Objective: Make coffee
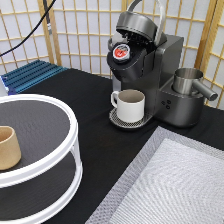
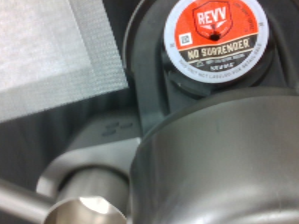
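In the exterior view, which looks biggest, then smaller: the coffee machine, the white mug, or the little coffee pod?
1. Coffee machine
2. White mug
3. Coffee pod, sitting in the machine's open top

The gripper is out of sight.

Coffee pod [image 1: 121, 51] sits in open machine [image 1: 150, 75]; tool unseen.

From the exterior view I can't see my arm or the pincer at all; both are out of frame. My wrist camera looks down from above, but it shows none of the hand.
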Robot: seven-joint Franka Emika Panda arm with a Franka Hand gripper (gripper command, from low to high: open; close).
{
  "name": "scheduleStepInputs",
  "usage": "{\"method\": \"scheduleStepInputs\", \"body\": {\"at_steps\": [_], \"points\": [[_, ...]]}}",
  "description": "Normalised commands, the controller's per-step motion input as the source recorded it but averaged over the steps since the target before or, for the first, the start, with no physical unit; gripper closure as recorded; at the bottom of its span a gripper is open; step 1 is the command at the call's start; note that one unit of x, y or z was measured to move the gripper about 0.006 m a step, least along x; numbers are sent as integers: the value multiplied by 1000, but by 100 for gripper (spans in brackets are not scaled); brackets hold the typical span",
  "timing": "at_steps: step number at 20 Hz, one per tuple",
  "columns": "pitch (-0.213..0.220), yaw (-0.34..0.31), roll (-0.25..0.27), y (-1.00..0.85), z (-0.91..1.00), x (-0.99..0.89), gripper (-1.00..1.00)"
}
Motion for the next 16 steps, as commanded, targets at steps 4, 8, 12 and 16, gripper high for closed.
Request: {"method": "scheduleStepInputs", "body": {"at_steps": [4, 8, 12, 16], "points": [[188, -46, -241, 114, 2, 404, -100], [152, -7, -235, 60, -18, 236, -100], [114, 9, -197, 2, -15, 123, -100], [127, 20, -171, 12, -8, 476, -100]]}}
